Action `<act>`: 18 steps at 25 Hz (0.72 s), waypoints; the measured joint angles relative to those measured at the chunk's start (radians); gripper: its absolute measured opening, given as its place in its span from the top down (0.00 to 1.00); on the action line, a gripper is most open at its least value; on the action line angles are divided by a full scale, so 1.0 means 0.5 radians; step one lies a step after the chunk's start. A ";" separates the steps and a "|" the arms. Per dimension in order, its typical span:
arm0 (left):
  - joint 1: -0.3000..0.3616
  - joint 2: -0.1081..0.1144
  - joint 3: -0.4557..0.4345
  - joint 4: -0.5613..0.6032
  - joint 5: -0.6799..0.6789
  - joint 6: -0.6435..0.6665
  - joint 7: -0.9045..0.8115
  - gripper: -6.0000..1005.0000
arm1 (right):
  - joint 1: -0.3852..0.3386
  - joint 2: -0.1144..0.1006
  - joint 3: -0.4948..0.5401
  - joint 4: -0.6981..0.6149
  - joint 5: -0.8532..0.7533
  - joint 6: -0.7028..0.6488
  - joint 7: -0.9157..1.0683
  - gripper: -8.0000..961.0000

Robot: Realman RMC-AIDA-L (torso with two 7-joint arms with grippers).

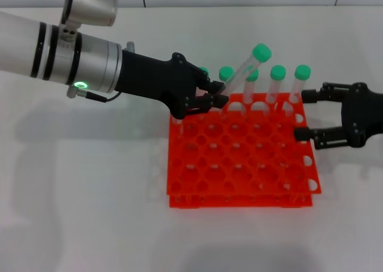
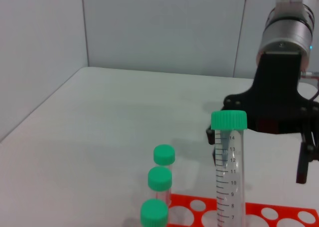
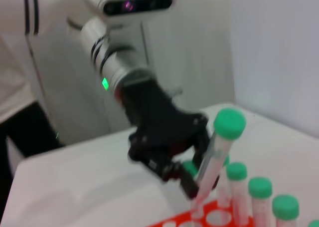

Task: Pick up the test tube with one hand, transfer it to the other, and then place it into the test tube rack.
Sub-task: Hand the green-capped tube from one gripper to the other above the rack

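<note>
The test tube [image 1: 246,70] is clear plastic with a green screw cap and printed graduation marks. It leans, cap up and away from the left gripper, with its lower end in the air above the far row of the orange rack [image 1: 239,164]. The left gripper [image 1: 214,97] clasps its lower shaft just above the rack's far edge. The other capped tubes [image 1: 277,83] stand upright in that far row. The right gripper [image 1: 306,114] hangs spread wide, holding nothing, at the rack's right edge.

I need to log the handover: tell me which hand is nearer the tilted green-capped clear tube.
Left. The left hand grips the tilted green-capped clear tube low on its body; the right hand waits apart, beside the orange rack.
</note>
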 joint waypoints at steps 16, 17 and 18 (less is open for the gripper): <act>-0.011 -0.004 0.104 -0.019 0.005 -0.095 -0.005 0.79 | 0.072 0.016 -0.006 0.664 0.557 0.198 -0.394 0.10; -0.012 -0.005 0.110 -0.019 0.006 -0.095 -0.005 0.79 | 0.076 0.017 -0.006 0.688 0.581 0.199 -0.411 0.10; -0.012 -0.006 0.117 -0.019 0.006 -0.096 -0.002 0.79 | 0.077 0.018 -0.006 0.707 0.600 0.200 -0.425 0.10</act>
